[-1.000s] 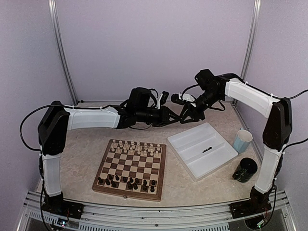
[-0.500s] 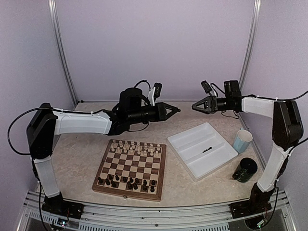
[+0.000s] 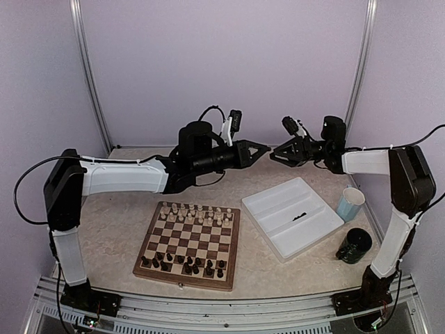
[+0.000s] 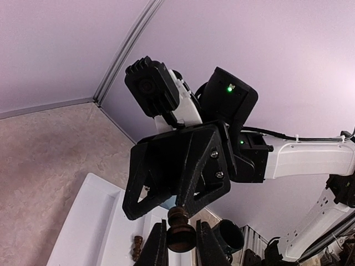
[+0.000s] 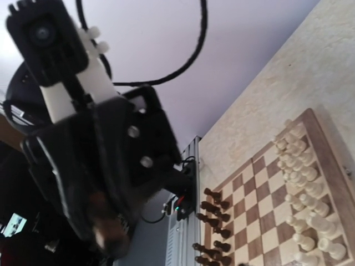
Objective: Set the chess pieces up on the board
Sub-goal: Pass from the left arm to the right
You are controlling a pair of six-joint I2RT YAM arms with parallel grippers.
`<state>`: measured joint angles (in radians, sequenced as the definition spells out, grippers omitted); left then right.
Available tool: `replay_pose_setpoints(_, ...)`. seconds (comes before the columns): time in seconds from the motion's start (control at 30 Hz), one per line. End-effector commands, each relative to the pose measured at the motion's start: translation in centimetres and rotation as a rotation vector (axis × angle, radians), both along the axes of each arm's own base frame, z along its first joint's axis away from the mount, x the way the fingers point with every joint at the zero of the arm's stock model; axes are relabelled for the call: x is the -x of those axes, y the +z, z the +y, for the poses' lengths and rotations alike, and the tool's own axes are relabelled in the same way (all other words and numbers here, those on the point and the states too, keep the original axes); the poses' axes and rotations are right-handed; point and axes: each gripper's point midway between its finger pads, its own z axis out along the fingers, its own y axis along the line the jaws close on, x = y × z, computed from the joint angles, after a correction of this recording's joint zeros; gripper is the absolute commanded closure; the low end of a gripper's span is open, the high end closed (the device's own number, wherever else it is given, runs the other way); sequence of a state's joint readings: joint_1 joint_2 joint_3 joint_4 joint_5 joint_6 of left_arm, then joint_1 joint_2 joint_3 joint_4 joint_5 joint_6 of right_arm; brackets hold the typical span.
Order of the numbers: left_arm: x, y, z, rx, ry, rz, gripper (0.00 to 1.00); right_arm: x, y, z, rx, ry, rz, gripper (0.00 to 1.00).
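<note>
The left pincer (image 3: 265, 147) was clenched on a dark chess piece (image 4: 179, 235), high over the far side of the table (image 3: 118, 223) and well above the board (image 3: 191, 243). The right pincer (image 3: 276, 154) faced it tip to tip, with its jaws parted just beside the piece; contact could not be told. Another dark piece (image 3: 299, 216) lay in the white tray (image 3: 274, 209) on the right.

One board (image 3: 189, 240), one tray (image 3: 274, 205), two cups (image 3: 350, 203)

Your right wrist view holds:
- left gripper (image 5: 110, 244), close and blurred, camera (image 5: 41, 33) above it, brown piece (image 5: 103, 224) at its tip
- board (image 5: 256, 204), lower right, with cream pieces (image 5: 302, 221) along one edge and dark pieces (image 5: 213, 221) along the opposite edge
- table (image 5: 288, 72)
- rail (image 5: 182, 221) beside the dark pieces
</note>
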<state>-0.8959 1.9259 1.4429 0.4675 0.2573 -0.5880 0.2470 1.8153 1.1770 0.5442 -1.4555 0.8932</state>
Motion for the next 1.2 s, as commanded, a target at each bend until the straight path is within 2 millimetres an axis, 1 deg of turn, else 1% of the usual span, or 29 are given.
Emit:
replay_pose_setpoints(0.0, 0.1, 0.0, -0.9, -0.002, -0.007, -0.022, 0.89, 1.3, 1.7, 0.5, -0.02, 0.042, -0.04, 0.55)
replay_pose_setpoints(0.2, 0.2, -0.5, -1.2, -0.006, -0.014, -0.013, 0.89, 1.8, 2.4, 0.8, -0.029, 0.059, -0.056, 0.58)
replay_pose_setpoints(0.43, 0.3, -0.8, -1.5, -0.008, -0.017, -0.008, 0.89, 2.5, 2.6, 1.3, -0.032, 0.079, -0.068, 0.64)
replay_pose_setpoints(0.57, 0.3, -1.1, -1.6, -0.013, -0.015, -0.005, 0.89, 2.6, 2.8, 1.4, -0.034, 0.082, -0.074, 0.72)
replay_pose_setpoints(0.7, 0.3, -1.2, -1.5, -0.013, -0.005, -0.005, 0.89, 2.7, 2.8, 1.6, -0.034, 0.083, -0.076, 0.77)
replay_pose_setpoints(0.93, 0.1, -0.6, -1.0, 0.002, 0.023, -0.018, 0.89, 2.7, 2.8, 1.5, -0.034, 0.079, -0.075, 0.76)
replay_pose_setpoints(1.03, 0.0, -0.7, -0.9, 0.001, 0.038, -0.014, 0.89, 2.7, 2.7, 1.5, -0.033, 0.077, -0.074, 0.79)
replay_pose_setpoints(1.17, -0.2, -0.9, -0.8, 0.0, 0.047, -0.009, 0.89, 2.6, 2.6, 1.6, -0.033, 0.075, -0.071, 0.79)
